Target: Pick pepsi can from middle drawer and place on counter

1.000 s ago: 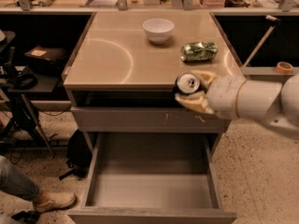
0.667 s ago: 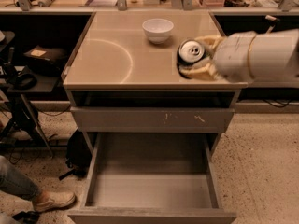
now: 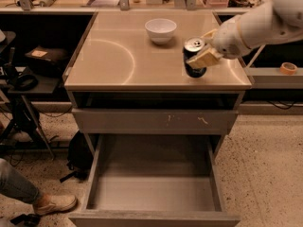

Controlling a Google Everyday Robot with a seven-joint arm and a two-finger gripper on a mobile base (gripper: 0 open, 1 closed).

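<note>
The pepsi can, dark with a silver top, is upright over the right front part of the counter. Its base is at or just above the surface; I cannot tell which. My gripper comes in from the upper right and is shut on the can, with one tan finger across its side. The middle drawer is pulled fully open below, and its flat floor is bare.
A white bowl stands at the back middle of the counter. A shut drawer front with pale scratch marks sits above the open drawer. A person's leg and shoe are at the lower left. Shelves with clutter stand left and right.
My gripper has carried the can from the counter's front right edge up and over the counter, then back and down toward the surface. The green can no longer shows.
</note>
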